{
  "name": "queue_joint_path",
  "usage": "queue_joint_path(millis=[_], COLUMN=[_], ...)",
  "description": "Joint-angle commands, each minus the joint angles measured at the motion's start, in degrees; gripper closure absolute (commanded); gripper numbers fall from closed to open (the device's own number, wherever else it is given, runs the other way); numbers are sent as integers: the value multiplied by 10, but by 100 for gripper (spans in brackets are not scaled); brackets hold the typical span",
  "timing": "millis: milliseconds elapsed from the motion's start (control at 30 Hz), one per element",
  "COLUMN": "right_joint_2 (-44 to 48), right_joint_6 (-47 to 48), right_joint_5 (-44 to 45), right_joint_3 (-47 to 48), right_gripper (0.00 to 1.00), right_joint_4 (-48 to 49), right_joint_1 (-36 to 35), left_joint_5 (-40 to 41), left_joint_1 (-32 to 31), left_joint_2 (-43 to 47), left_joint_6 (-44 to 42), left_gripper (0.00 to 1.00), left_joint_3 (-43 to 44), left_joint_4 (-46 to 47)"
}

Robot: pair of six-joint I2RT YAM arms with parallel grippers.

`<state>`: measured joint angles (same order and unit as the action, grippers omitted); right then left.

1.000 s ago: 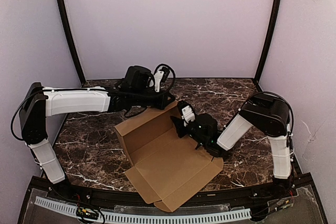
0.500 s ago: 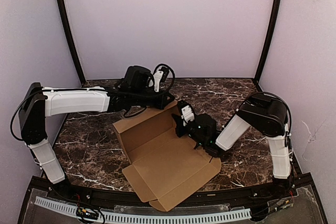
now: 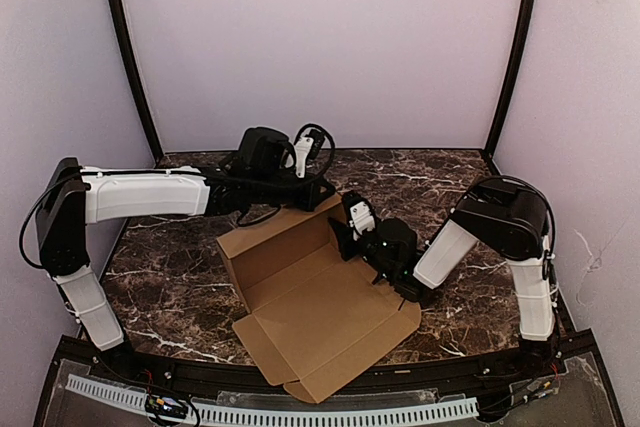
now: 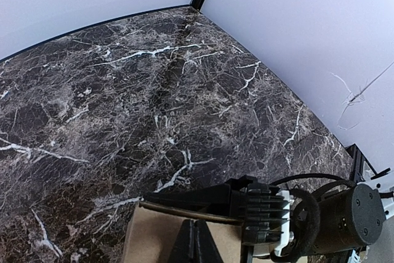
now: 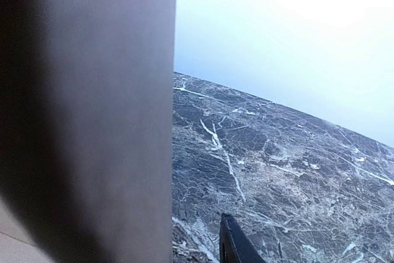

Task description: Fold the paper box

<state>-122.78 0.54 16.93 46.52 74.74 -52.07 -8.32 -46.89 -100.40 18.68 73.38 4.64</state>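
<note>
paper box: plain brown corrugated cardboard paper box (image 3: 320, 307), half open, lies mid-table, far wall up.
left gripper (image 3: 327, 190): clenched at the far wall's right corner.
right gripper (image 3: 343, 239): at the right flap; it is partly open.
step: we judge raising the right flap.
next: needs inward fold, wall steadied.

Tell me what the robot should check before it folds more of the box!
1. Left pincer shut at the paper box's far corner: ok.
2. Left pincer really pinching cardboard: cannot tell.
3. Right pincer at the box's right side: ok; open or shut: partly open.
4. Far wall standing up: ok.
5. Near flaps folded: not ok, they lie flat.
6. Box fully on the table: not ok, its near corner seems to poke over the front edge.
</note>
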Motion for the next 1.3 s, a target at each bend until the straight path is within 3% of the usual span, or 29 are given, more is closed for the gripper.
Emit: queue_joint_path(millis=[0,700,800,967,1267], right_joint_2=[17,31,32,33,31], right_joint_6=[18,7,7,9,2], right_joint_5=[21,-5,-8,-11,-21], right_joint_3=[7,15,17,21,18], right_gripper=[70,69,73,100,100], right_joint_4=[43,66,66,58,62], right_joint_1=[8,10,10,11,12], left_joint_5=[7,7,7,8,7], left_joint_1=[-2,-2,-2,-2,-1], left_joint_2=[-8,-8,-8,-9,-10], left_joint_6=[3,0,0,-1,0], left_gripper=[99,99,99,99,99], left_joint_3=[-29,-28,-27,-26,-24], left_joint_4=[-98,-100,-103,-104,-105])
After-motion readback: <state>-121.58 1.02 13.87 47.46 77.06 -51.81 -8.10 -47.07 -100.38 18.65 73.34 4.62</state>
